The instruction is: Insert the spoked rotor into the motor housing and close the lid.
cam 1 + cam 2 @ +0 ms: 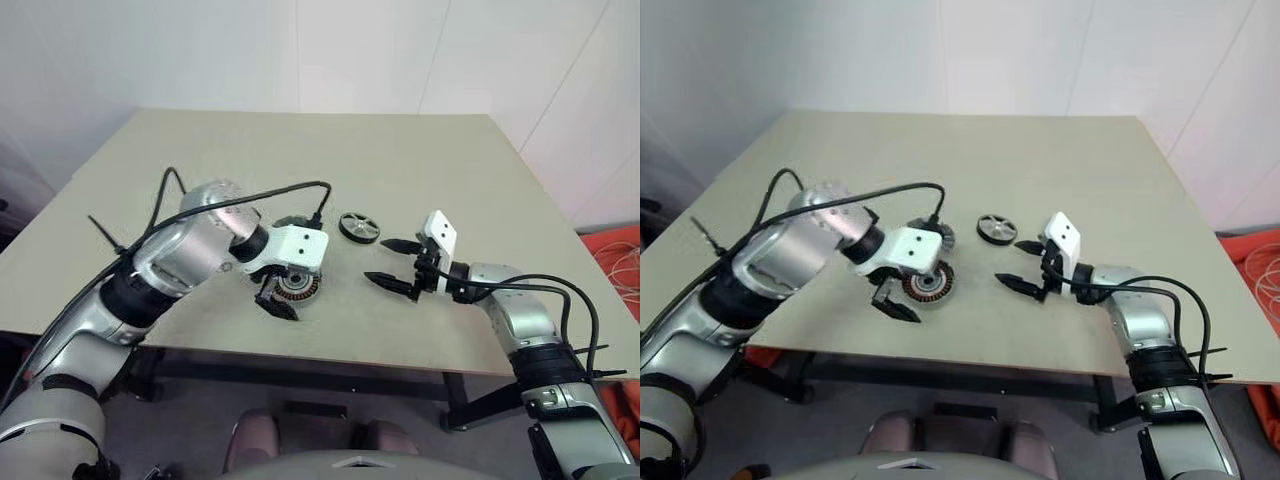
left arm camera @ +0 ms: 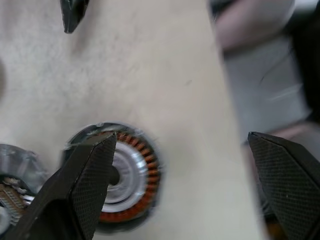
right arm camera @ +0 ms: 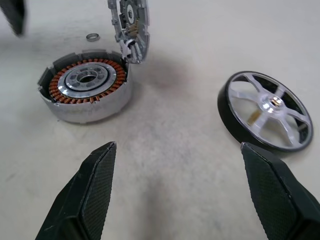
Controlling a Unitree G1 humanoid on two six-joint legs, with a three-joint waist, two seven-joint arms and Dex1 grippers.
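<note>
While hanging low over the desk [image 1: 450, 160] near its front edge, holding the left pincer [image 2: 181, 142] released, black fingers spread wide and gripping nothing, pointing steeply down at the motor housing [image 3: 85, 92]. Sitting flat on the desk with its open face up, showing a ring of copper windings around a silver hub inside a grey rim, and lying partly behind one left finger in the left wrist view. Standing nearly on edge at the far side of the housing, seen from the right wrist, touching its rim and tilting slightly over it: the lid [image 3: 131, 27], a round grey disc turning its inner face toward the right wrist camera. Resting just beyond the lid and housing, apart from both, a tiny dark ring [image 3: 92, 36]. Lying flat on the desk, well apart from the housing and toward the robot's right of it, the spoked rotor [image 3: 265, 112], black rim outside and shiny silver spokes and hub facing up, touching nothing else. Pointing across the desk toward the housing and rotor, holding the right pincer [image 3: 177, 147] released too, fingers spread wide, gripping nothing, hovering near the rotor without touching it. Placing the rotor between the two pincers in the head views, nearer the right one.
</note>
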